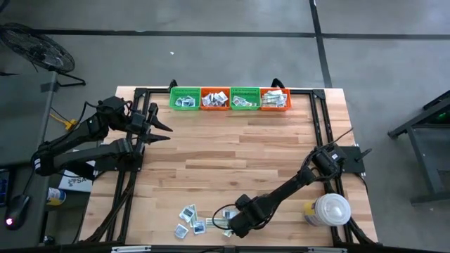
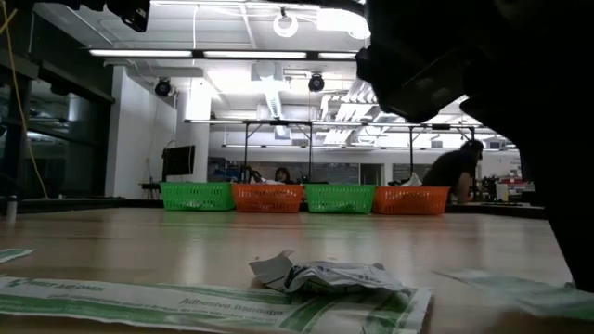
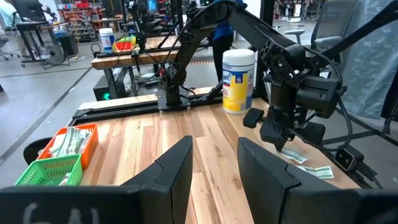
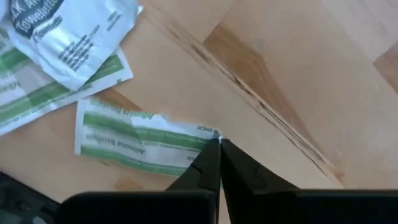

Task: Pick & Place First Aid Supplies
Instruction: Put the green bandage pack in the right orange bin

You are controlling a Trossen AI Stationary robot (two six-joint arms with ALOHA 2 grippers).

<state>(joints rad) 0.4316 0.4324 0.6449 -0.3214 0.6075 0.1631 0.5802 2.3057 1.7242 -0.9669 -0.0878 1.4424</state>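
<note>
The first aid supplies are small flat packets scattered near the table's front edge (image 1: 190, 218). One is a narrow pale-green and white strip (image 4: 140, 142), lying next to a crumpled white packet (image 4: 74, 37). My right gripper (image 4: 219, 148) points down over the strip's end and is shut on it; the high view shows that gripper (image 1: 230, 226) beside the scatter. My left gripper (image 1: 162, 131) waits open at the table's left side, level and touching nothing. In the low view a crumpled packet (image 2: 325, 275) rests on a long strip (image 2: 186, 302). My right gripper pinches the pale-green strip by one short end (image 4: 208, 134), between the very tips of its two fingers. The fingers come from above, pointing down. The rest of the strip lies flat on the wood, stretching away from the fingertips.
Four small baskets, green (image 1: 185, 98), orange (image 1: 215, 99), green (image 1: 245, 99) and orange (image 1: 275, 99), stand in a row at the far edge with packets in them. A big white lidded container (image 1: 330, 209) stands at the near right, beside my right arm. Bare wood lies between.
</note>
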